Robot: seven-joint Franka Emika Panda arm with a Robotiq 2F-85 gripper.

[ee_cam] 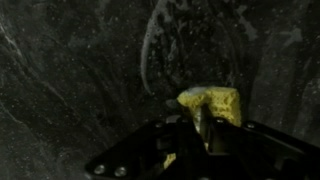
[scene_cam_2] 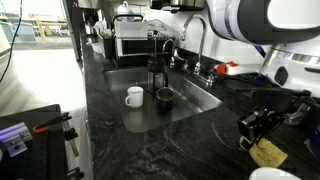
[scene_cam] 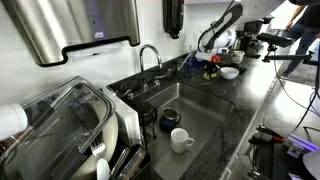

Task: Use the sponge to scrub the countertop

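Black two-finger gripper (ee_cam: 204,125) at bottom centre of wrist view, clamped on small flat yellow sponge (ee_cam: 218,102). Sponge looks pressed onto dark glossy stone countertop (ee_cam: 70,80). I judge scrubbing barely underway: pale curved smear (ee_cam: 150,50) upper centre, most surface left.

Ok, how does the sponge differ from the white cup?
The sponge is yellow; the cup is white. The sponge is a flat block; the cup is round and upright, with a handle. The sponge is held down at the countertop by the end effector; the cup stands free in the sink. Both are small.
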